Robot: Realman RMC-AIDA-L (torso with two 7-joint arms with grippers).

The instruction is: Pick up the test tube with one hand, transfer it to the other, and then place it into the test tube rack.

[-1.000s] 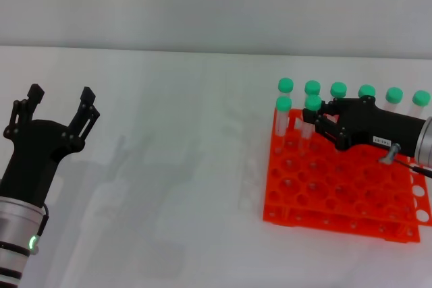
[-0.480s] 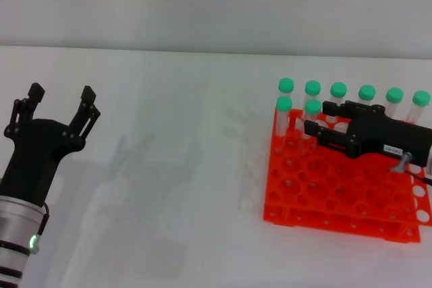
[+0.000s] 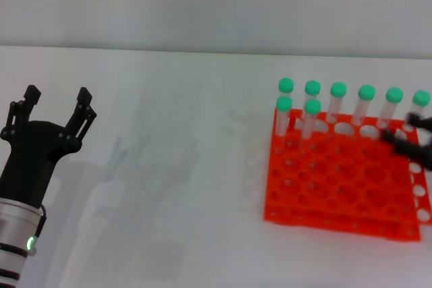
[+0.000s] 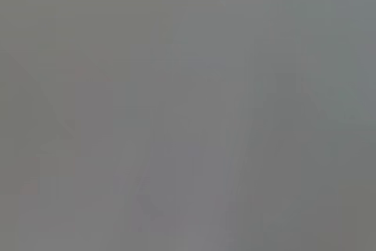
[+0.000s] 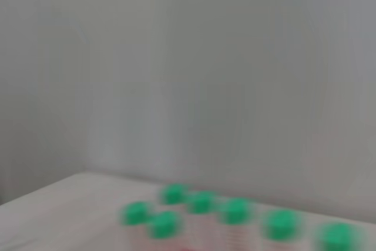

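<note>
The orange-red test tube rack (image 3: 324, 215) stands on the white table at the right. Six green-capped tubes fill its back row and two stand in the second row. The test tube (image 3: 310, 118) at the second row's right stands upright in its hole, free of any gripper. My right gripper (image 3: 409, 133) is at the right edge of the head view, over the rack's right side, open and empty, mostly out of frame. My left gripper (image 3: 57, 102) is at the lower left, open and empty, prongs pointing away from me. The right wrist view shows blurred green caps (image 5: 164, 224).
The other green-capped tubes (image 3: 338, 99) stand close together along the rack's far edge. The table's far edge meets a grey wall. The left wrist view shows only plain grey.
My right gripper opened and drew back to the right across the rack, leaving the tube standing in the second row. My left gripper stayed still.
</note>
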